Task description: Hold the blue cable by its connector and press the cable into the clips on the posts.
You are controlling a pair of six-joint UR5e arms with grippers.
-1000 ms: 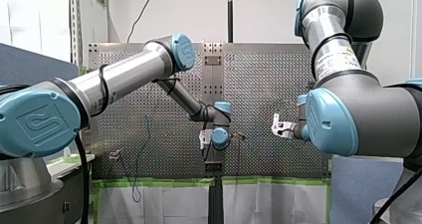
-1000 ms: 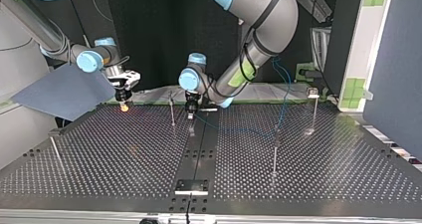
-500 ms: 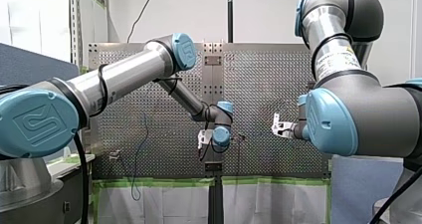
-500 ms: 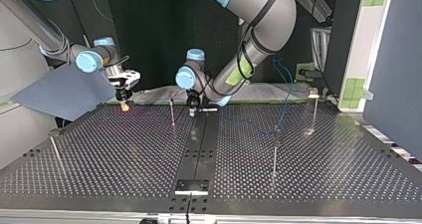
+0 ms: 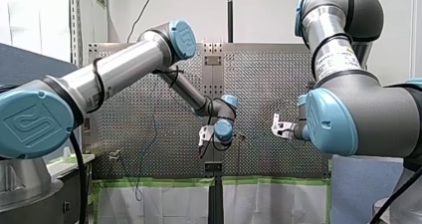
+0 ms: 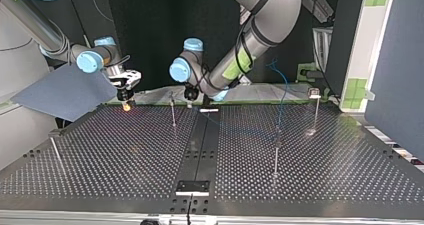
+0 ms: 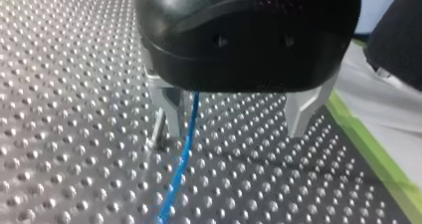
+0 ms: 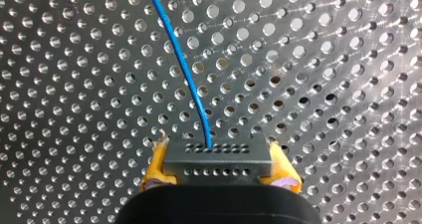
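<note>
The blue cable (image 8: 184,69) runs out of a grey connector (image 8: 219,159), and my right gripper (image 8: 219,178) is shut on that connector with its yellow pads (image 8: 157,164). In the top view my right gripper (image 6: 125,99) hangs over the table's far left. My left gripper (image 7: 234,132) is open, its metal fingers (image 7: 171,119) wide apart, and the cable (image 7: 181,159) passes loosely beside one finger without being gripped. It hovers just above the table beside a thin post (image 6: 173,111). The cable (image 6: 281,92) rises near the far right posts (image 6: 276,152).
More posts stand at the top view's right (image 6: 315,107) and near left (image 6: 55,150). A black strip (image 6: 200,150) runs down the middle of the perforated table (image 6: 125,155). Green tape (image 7: 378,159) marks the table's far edge.
My left gripper has opened, risen off the table and drawn back toward the far edge in the top view. The cable near it has shifted. My right arm has stayed put.
</note>
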